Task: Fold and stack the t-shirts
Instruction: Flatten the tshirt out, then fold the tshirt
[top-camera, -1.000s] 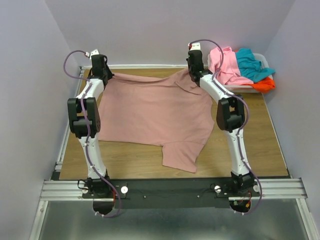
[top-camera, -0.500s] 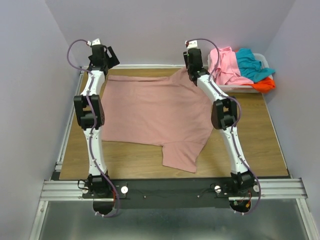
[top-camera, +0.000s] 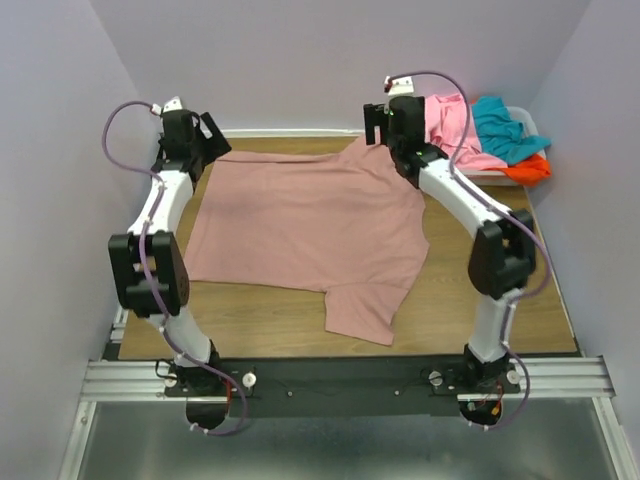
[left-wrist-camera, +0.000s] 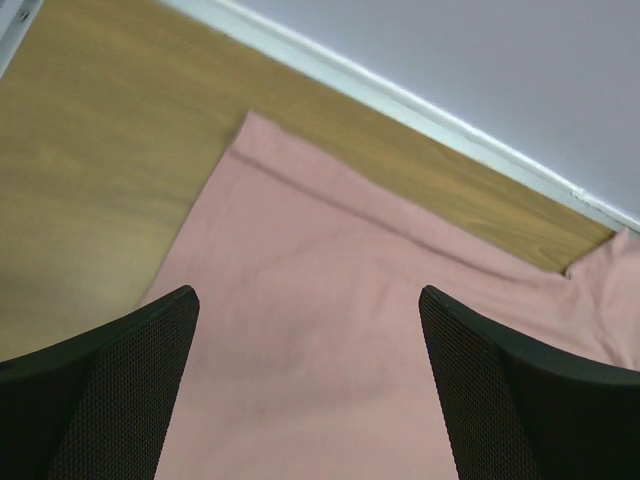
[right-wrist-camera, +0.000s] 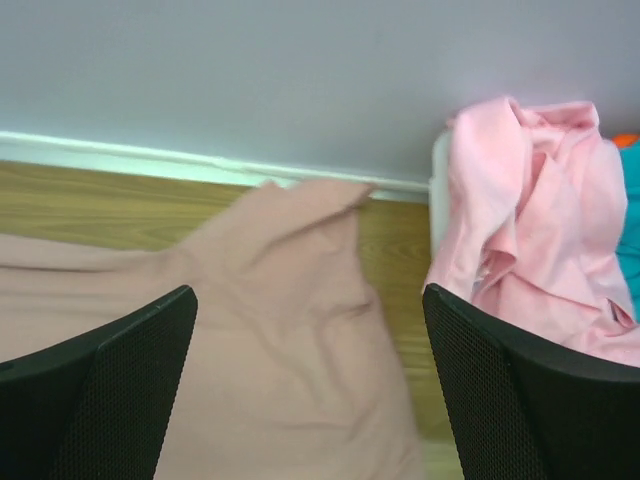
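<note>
A dusty mauve-pink t-shirt (top-camera: 310, 225) lies spread flat on the wooden table, one sleeve pointing to the near edge. My left gripper (top-camera: 205, 135) hovers open above its far left corner (left-wrist-camera: 250, 125); the cloth (left-wrist-camera: 320, 340) shows between the spread fingers (left-wrist-camera: 120, 390), untouched. My right gripper (top-camera: 385, 112) hangs open over the far right sleeve (right-wrist-camera: 290, 300), nothing between its fingers (right-wrist-camera: 530, 410). Bright pink (top-camera: 455, 130), teal (top-camera: 500, 130) and orange-red (top-camera: 530, 168) t-shirts are heaped at the far right.
A white plastic basket (top-camera: 478, 178) holds the heap at the table's far right corner; its wall (right-wrist-camera: 438, 170) shows beside the pink cloth (right-wrist-camera: 530, 240). Walls close in on the left, back and right. Bare wood (top-camera: 490, 300) lies right of the shirt.
Both grippers have let go of the mauve shirt's far corners and opened. Both arms have lifted and swung outward; the shirt now lies flat.
</note>
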